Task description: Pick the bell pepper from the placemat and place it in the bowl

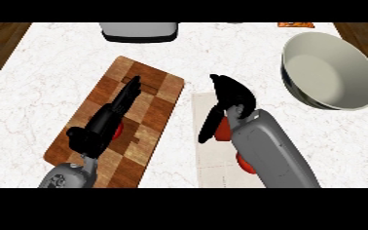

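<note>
The bell pepper (225,129) is seen as a patch of red under the right hand (233,97), on the pale placemat (208,165) at about 6 o'clock on the counter (237,53). Most of the pepper is hidden by the hand and forearm; a second red patch shows lower down beside the forearm, and whether it belongs to the same pepper cannot be told. Its long axis cannot be read.

The right fingers are still open over the pepper, reaching beyond it, with the thumb hanging along its 9 o'clock side, so the pepper is not yet enclosed, and contact on the far side is hidden.

The bowl (302,80) is set at about 2 o'clock from the right hand, well apart from it, near the counter's right edge. The coming move is judged to be bringing the right hand onto the pepper and closing on it, before a lift and a carry toward 2 o'clock.

The left hand (108,122) is laid over a wooden cutting board (158,85) at 9 o'clock from the pepper, its fingers stretched out and holding nothing; a red spot shows beside it. The right hand is clearly the nearer one.
</note>
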Tool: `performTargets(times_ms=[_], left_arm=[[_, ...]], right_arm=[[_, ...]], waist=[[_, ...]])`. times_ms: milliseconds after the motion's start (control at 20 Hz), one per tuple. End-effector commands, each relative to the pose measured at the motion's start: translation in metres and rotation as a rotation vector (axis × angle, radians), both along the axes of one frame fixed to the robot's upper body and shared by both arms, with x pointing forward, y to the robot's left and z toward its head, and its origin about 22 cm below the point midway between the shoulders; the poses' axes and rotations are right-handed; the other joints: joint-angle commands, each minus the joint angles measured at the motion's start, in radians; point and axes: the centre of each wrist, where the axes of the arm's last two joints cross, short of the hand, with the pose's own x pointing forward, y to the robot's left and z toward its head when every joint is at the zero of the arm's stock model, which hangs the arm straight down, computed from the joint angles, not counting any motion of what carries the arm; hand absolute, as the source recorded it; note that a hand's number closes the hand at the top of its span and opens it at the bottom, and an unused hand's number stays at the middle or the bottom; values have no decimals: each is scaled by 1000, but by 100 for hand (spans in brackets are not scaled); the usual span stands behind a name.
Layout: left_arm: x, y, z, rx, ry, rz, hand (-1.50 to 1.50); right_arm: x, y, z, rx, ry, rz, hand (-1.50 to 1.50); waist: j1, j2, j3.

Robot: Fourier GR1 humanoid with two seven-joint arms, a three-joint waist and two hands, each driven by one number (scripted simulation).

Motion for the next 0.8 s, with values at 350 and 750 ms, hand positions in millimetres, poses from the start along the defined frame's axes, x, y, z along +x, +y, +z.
performTargets(times_ms=[350, 750], left_arm=[[-8, 13, 0, -6, -18, 4, 0], [-3, 2, -4, 1, 2, -2, 0]], right_arm=[[-16, 32, -6, -244, 44, -70, -150], [-16, 12, -25, -347, -51, -76, -150]], waist=[[-2, -1, 1], [-8, 2, 1]])
